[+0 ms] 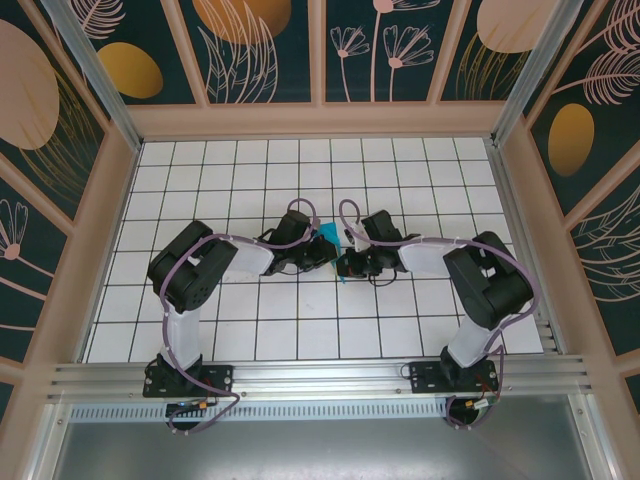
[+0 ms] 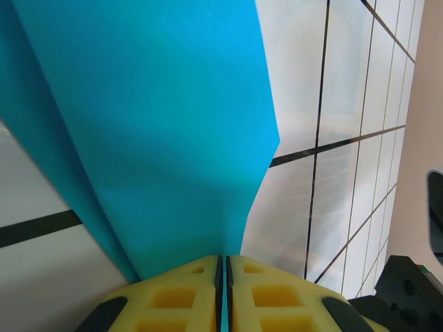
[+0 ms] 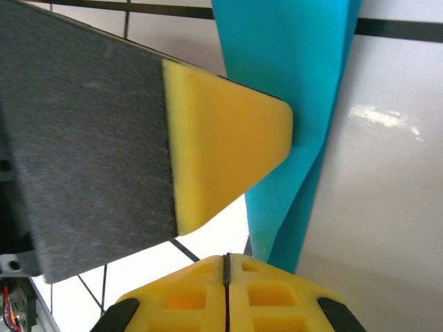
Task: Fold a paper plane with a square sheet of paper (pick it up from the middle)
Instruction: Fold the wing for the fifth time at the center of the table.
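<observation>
You have both arms meeting over the middle of the tabletop [image 1: 230, 170]. The square sheet of paper [image 1: 328, 234] is caught between the two hands there, standing up on edge rather than lying flat on the tiles. Your left hand [image 2: 223, 277] is clamped on it. In the left wrist view the yellow pads [image 2: 173, 297] meet with a thin teal line down their seam. The sheet [image 2: 159, 138] fans up from that pinch in two layers with a crease along its left side, so the grip seems placed on a folded edge to keep the layers together. Your right hand [image 3: 226, 277] is clenched as well, pads flush, but its seam looks dark rather than teal, so treat it as closed on nothing. (The paper [image 3: 291, 69] runs down just beside its right pad, and whether an edge is nipped there you cannot tell from this angle.) The right wrist camera also shows one of the left hand's pads [image 3: 221, 159] pressed flat against the sheet, which hangs as a narrow folded strip in front of the tiles. From above, the left hand [image 1: 320, 248] and right hand [image 1: 350, 262] are nose to nose, with a sliver of teal showing below them. I judge you are mid-fold, far from a finished dart. Holding the sheet upright in one hand frees the other to run along a crease. Your risk is that paper this thin may slip or buckle if the two hands pull apart unevenly.
</observation>
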Controlling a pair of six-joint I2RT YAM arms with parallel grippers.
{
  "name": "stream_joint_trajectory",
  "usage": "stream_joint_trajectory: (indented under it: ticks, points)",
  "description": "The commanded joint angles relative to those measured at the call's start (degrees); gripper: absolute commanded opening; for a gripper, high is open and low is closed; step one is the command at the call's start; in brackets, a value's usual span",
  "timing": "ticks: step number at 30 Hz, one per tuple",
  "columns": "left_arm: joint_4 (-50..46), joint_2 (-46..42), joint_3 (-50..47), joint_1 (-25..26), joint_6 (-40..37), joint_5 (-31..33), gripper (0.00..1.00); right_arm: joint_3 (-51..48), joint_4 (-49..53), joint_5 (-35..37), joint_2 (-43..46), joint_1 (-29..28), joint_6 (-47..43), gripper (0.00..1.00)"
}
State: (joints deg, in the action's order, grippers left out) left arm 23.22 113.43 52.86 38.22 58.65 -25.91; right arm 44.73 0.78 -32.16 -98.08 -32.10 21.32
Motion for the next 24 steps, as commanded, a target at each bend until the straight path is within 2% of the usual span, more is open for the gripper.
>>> stream_joint_trajectory:
  ticks: [1,20,24]
  points:
    - [-6.47,3.73,0.07,0.10,-0.12,5.17,0.14,1.00,2.65,2.49,-1.63,-0.33,-1.37,0.08]
    - [-6.89,2.89,-0.74,0.05,-0.19,6.31,0.14,-4.80,0.98,-3.97,0.40,-0.33,-1.88,0.09]
    - [-6.35,2.68,-1.18,0.09,-0.04,6.23,0.14,-6.12,1.58,-3.42,2.02,-0.33,-2.14,0.09]
